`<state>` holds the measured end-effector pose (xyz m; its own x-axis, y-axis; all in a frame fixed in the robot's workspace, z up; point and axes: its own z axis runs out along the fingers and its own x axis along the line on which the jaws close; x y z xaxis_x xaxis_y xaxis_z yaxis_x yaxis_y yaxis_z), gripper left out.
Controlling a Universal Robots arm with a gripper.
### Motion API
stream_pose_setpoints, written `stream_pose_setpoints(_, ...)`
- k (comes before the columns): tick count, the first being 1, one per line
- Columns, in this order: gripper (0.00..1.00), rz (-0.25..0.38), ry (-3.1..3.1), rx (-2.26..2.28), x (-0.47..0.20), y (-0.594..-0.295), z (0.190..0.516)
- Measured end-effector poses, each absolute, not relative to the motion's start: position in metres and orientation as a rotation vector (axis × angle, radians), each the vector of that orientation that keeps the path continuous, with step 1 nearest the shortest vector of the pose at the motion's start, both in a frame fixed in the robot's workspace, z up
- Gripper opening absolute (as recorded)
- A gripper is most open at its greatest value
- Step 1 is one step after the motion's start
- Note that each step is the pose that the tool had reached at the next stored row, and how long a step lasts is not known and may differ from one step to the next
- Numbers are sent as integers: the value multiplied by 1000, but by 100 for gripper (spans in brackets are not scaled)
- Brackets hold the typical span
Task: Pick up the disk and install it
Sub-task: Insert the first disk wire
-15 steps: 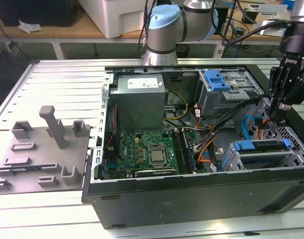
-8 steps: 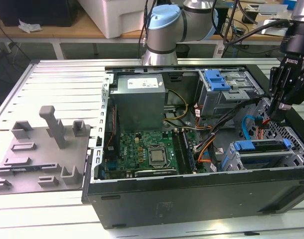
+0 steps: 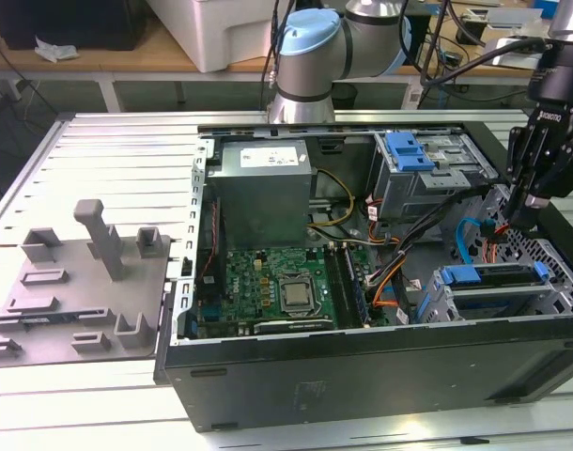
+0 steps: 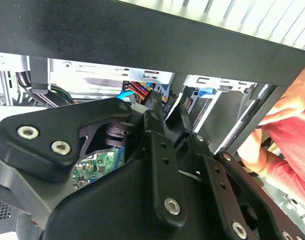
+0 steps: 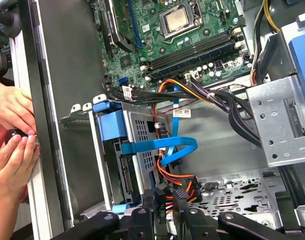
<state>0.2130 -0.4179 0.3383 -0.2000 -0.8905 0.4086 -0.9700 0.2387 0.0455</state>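
The disk (image 3: pixel 493 287) lies in the drive cage at the case's corner nearest the exterior view's right, its blue bracket (image 3: pixel 484 273) along the top. The first wrist view shows the disk (image 5: pixel 123 170) sitting in that cage behind its blue bracket (image 5: pixel 111 125). My gripper (image 3: pixel 528 224) hangs just beyond the cage, beside a looped blue cable (image 5: pixel 162 145). Its fingertips (image 5: pixel 150 200) close around a black cable connector (image 5: pixel 165 192) with red and orange wires. In the second wrist view the gripper (image 4: pixel 167 112) meets at that same connector.
The open computer case (image 3: pixel 362 376) holds a motherboard (image 3: pixel 277 287), a grey power supply box (image 3: pixel 266 193) and a second cage with a blue tab (image 3: pixel 409 150). A person's hands (image 5: pixel 12 120) are outside the case wall near the disk cage. A grey fixture (image 3: pixel 80 282) lies at the exterior view's left.
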Motion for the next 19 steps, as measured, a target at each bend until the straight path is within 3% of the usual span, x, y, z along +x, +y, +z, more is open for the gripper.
stream_pose_setpoints(4, 28, 316, -2168, 1717, 213, -418, 338)
stream_pose_setpoints(6, 18, 316, -2167, 1717, 213, -418, 338)
stream_pose_setpoints(19, 18, 315, -2167, 1718, 211, -418, 342)
